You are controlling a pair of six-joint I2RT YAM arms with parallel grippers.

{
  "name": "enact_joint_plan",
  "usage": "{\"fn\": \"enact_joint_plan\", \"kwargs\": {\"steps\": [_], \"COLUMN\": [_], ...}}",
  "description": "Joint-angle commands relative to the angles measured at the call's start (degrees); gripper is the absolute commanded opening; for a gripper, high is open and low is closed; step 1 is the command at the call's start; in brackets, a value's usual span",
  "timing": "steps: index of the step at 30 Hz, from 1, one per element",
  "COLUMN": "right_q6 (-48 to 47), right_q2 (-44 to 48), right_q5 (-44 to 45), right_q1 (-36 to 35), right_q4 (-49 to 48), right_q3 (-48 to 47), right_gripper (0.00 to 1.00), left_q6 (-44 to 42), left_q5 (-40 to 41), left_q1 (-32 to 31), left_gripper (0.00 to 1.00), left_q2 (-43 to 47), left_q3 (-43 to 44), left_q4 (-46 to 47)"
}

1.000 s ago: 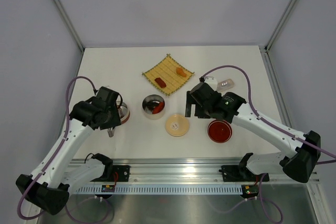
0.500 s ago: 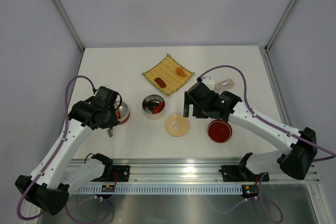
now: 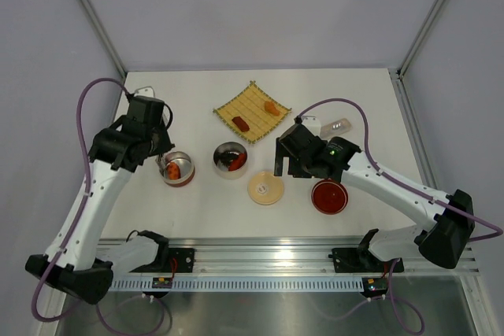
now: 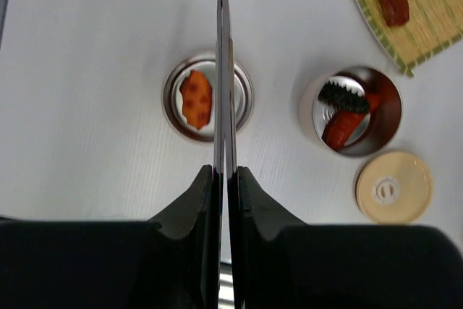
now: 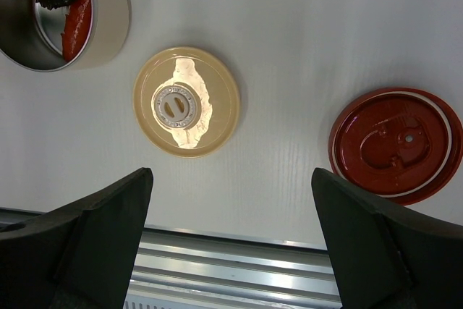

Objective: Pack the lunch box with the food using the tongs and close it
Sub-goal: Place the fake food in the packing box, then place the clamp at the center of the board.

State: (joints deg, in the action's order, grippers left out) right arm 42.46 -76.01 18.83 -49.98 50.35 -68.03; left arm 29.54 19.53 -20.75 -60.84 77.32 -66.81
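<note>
Left end effector (image 4: 223, 179) clamps tongs (image 4: 223, 48) shut; orange food (image 4: 196, 98) lies in red-brown tin (image 4: 246, 99)

My arms (image 3: 90, 202) are white tubes with black joint housings and black bases, each trailing a purple cable (image 3: 83, 104). My left hand (image 4: 226, 173) and right hand (image 5: 231, 173) are matte black; a green light (image 3: 331, 148) glows on the right wrist.

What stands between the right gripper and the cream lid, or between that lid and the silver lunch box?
Nothing visible. The open right gripper hangs over bare table just short of the cream lid, which lies flat beside the lunch box, only table between them. The red lid sits off to the other side.
</note>
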Motion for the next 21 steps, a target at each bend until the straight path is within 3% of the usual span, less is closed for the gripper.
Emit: {"fn": "enact_joint_plan", "kwargs": {"steps": [1,5,10,14,15,16,18,21], "right_q6": [1.84,1.84,1.40,1.84,2.19,2.71,3.94,5.87], "right_q2": [1.04,0.42,0.51,2.00,2.53,2.88,4.63,6.83], "right_q5": [1.21,2.08,3.05,4.98,5.34,5.60,6.57,7.89], "right_q1": [-0.82,-1.09,-1.26,-1.26,-1.26,-1.26,-1.26,-1.27], "right_q4": [-1.92,-2.62,-2.19,0.18,0.45,1.06,1.68,3.61], "right_q3": [0.00,-2.45,-4.66,-3.52,-2.56,-1.94,-0.27,2.01], "right_gripper": [1.00,0.99,0.99,1.00,0.99,0.99,0.99,1.00], "left_q6": [-6.07,-7.74,-6.16,-5.38,-5.11,-4.50,-4.49,-4.66], "left_q5": [-1.14,-1.34,-3.00,-2.65,-4.92,-6.33,-9.58,-10.99], "left_q1": [5.27,9.05,11.61,12.75,13.19,14.06,14.60,14.69], "left_gripper": [0.08,0.09,0.09,0.14,0.20,0.40,0.50,0.81], "left_q2": [-8.84,-19.12,-38.07,-47.50,-48.92,-50.33,-53.41,-49.92], "left_q3": [1.61,3.44,16.07,22.16,22.87,23.57,26.64,24.47], "left_q4": [16.06,32.05,35.08,34.81,34.64,33.33,30.44,29.71]}}
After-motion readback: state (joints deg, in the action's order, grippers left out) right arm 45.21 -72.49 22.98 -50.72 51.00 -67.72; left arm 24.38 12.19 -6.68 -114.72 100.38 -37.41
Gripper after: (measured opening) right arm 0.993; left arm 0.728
